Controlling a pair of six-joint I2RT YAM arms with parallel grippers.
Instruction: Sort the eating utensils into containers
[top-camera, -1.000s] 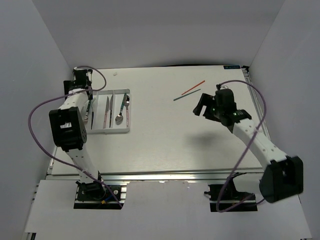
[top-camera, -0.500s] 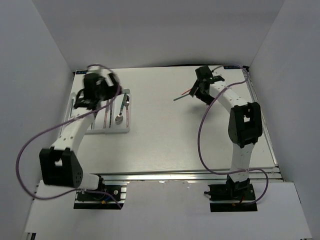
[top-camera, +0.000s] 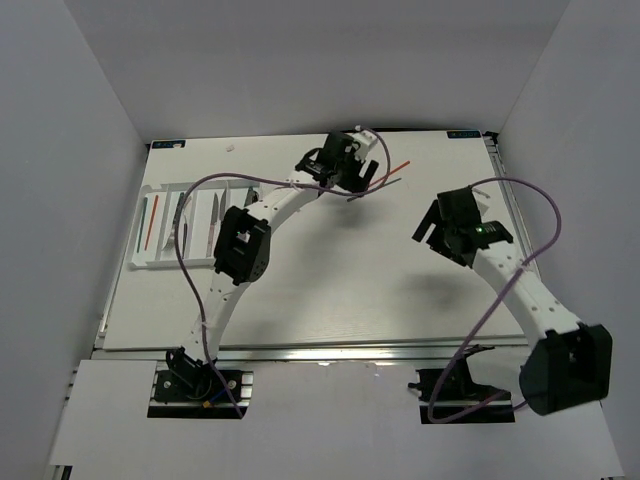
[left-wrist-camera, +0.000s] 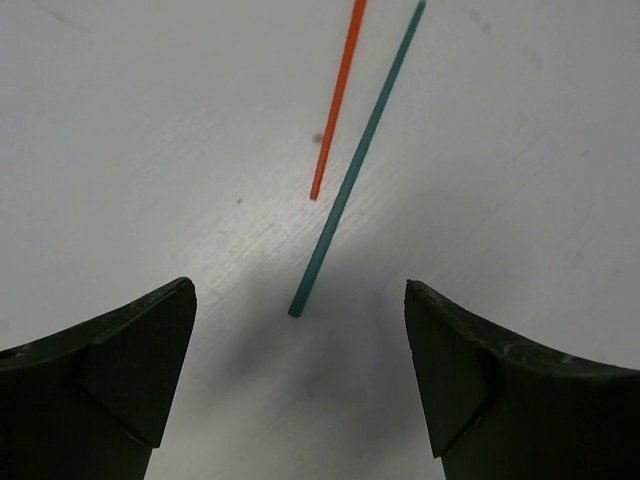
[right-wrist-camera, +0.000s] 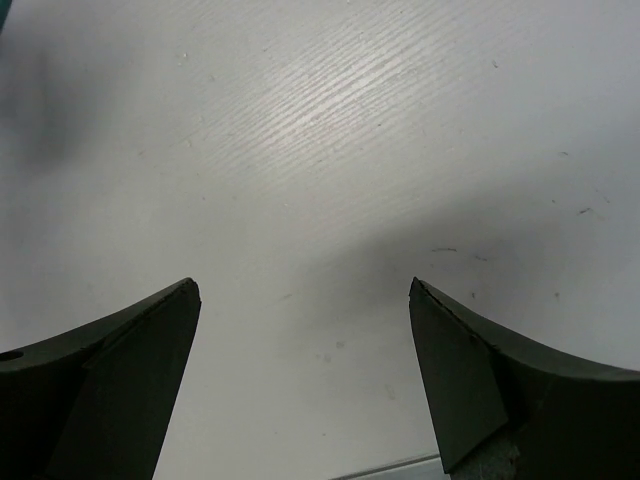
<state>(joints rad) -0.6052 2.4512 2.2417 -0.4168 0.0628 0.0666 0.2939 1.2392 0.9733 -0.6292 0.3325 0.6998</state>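
A red chopstick (left-wrist-camera: 338, 100) and a teal chopstick (left-wrist-camera: 355, 170) lie side by side on the table at the back middle (top-camera: 393, 171). My left gripper (top-camera: 355, 185) (left-wrist-camera: 300, 380) hangs open just short of the teal stick's near end, nothing between its fingers (left-wrist-camera: 130, 350). My right gripper (top-camera: 435, 225) (right-wrist-camera: 300, 380) is open over bare table, to the right of the sticks. The white tray (top-camera: 245, 262) lies at the left. Its slots hold a red chopstick (top-camera: 150, 222), a green one beside it, and several metal utensils (top-camera: 180, 215), partly hidden by my left arm.
My left arm stretches diagonally from its base across the tray's right part to the back middle. White walls close in the table on three sides. A purple cable loops over the table beside each arm.
My left arm has swung from the tray across to the two loose chopsticks. The right arm pulled away from those chopsticks toward the right. Both grippers stay open.
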